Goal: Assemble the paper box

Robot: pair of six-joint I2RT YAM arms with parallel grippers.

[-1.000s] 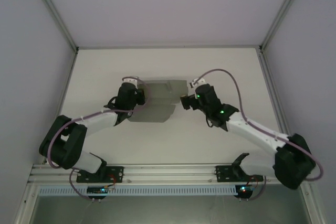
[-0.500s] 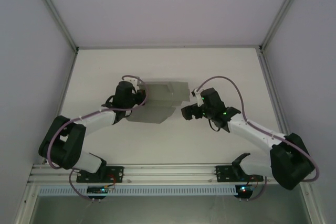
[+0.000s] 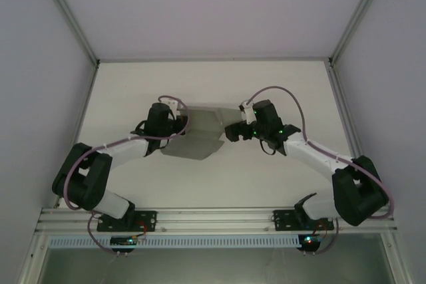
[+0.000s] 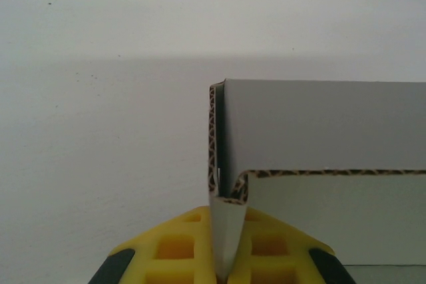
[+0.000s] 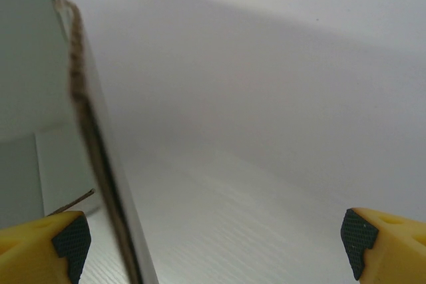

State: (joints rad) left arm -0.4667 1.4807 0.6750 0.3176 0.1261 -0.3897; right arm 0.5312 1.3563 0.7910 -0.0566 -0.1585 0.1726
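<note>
The paper box [image 3: 200, 131] is a grey card cut-out, partly folded, lying mid-table between both arms. My left gripper [image 3: 178, 123] is at its left edge. In the left wrist view the yellow fingers [image 4: 180, 251] are shut on a folded grey corner flap of the paper box [image 4: 319, 118], whose corrugated edges stand upright. My right gripper [image 3: 233, 131] is at the box's right edge. In the right wrist view its yellow fingertips [image 5: 66, 241] stand wide apart, with an upright card wall of the paper box [image 5: 100, 157] just inside the left fingertip.
The white table [image 3: 200, 184] stretches on all sides of the box. Grey enclosure walls and metal frame posts [image 3: 73, 24] bound it at the left, right and back. A metal rail [image 3: 213, 217] holds the arm bases at the near edge.
My right gripper came down a little, staying at the box's right edge. The box's right flaps shifted and the sheet looks more folded. The left gripper barely moved.
</note>
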